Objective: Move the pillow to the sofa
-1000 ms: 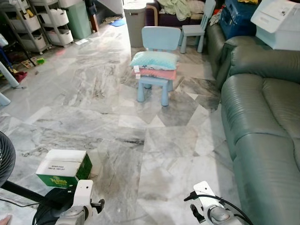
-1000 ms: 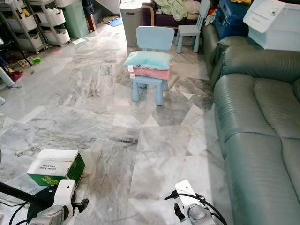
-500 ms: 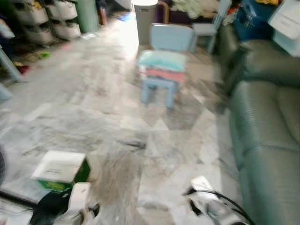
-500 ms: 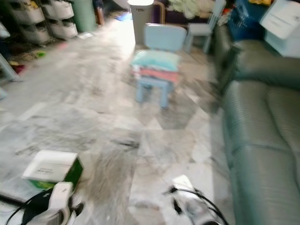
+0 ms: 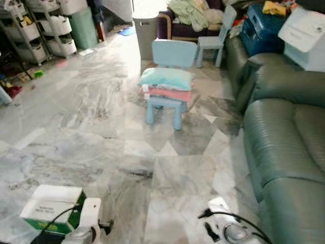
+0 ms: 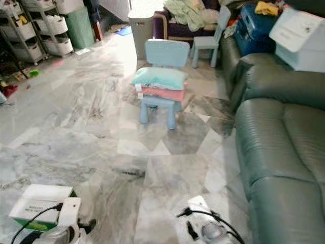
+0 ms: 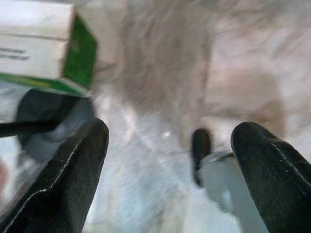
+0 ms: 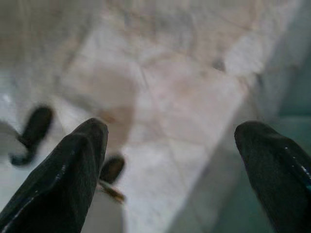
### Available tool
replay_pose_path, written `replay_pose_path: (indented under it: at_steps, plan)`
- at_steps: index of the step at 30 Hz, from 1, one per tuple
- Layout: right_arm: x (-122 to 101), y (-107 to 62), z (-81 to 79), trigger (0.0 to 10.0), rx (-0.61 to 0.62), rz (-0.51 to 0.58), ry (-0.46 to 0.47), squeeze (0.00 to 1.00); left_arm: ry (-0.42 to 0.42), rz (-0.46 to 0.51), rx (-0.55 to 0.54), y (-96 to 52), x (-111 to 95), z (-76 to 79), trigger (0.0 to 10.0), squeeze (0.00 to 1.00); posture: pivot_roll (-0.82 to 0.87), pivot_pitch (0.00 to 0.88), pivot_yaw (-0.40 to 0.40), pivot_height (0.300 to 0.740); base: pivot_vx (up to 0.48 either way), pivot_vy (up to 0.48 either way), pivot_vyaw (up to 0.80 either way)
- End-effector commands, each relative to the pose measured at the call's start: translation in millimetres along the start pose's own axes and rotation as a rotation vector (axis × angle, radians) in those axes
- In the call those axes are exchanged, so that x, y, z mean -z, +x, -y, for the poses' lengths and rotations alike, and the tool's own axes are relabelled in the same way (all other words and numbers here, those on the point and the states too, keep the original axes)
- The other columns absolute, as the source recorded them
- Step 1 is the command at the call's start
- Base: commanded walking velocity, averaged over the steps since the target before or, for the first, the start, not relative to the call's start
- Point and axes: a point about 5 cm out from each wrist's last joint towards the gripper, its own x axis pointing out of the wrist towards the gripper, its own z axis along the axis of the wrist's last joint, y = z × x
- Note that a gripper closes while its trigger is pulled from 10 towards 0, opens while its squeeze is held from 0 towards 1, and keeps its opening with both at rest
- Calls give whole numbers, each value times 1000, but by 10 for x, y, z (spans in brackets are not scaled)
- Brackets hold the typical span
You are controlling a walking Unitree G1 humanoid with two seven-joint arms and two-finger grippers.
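A light teal pillow [image 5: 166, 79] lies on top of a pink pillow [image 5: 169, 93] on a small blue child's chair [image 5: 167, 81] in the middle of the marble floor ahead. The green leather sofa [image 5: 287, 132] runs along the right side. Both arms hang low at the bottom edge of the eye views. My left gripper [image 7: 170, 165] is open over the floor beside a green and white box [image 7: 43, 43]. My right gripper [image 8: 170, 170] is open above bare floor beside the sofa's edge.
The green and white box [image 5: 51, 208] sits on the floor at the near left. A second blue chair [image 5: 213, 33], a grey bin [image 5: 144, 25] and storage racks [image 5: 40, 30] stand at the back. A white container [image 5: 304, 35] rests on the sofa's far arm.
The whole view has shifted and tilted as I walk; the chair with the pillows sits slightly nearer. The box has slid lower in view. Both grippers hang as before.
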Motion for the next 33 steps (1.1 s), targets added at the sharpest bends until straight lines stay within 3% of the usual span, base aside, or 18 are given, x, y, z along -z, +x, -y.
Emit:
replay_pose_path:
  at_steps: [1, 20, 33]
  plan:
    - [68, -18, 103, 10000, 24, -21, -8, 0, 5, 27, 19, 13, -93, 54, 10000, 0, 74, 0, 41, 740, 416, 0, 0]
    - [74, -19, 109, 10000, 18, -24, -27, 0, -9, 21, 21, 12, -71, 57, 10000, 0, 78, 0, 38, 740, 416, 88, 0]
    - [66, -17, 115, 10000, 20, -27, -32, 0, -26, 17, 20, 12, -58, 57, 10000, 0, 78, 0, 40, 740, 364, 305, 0]
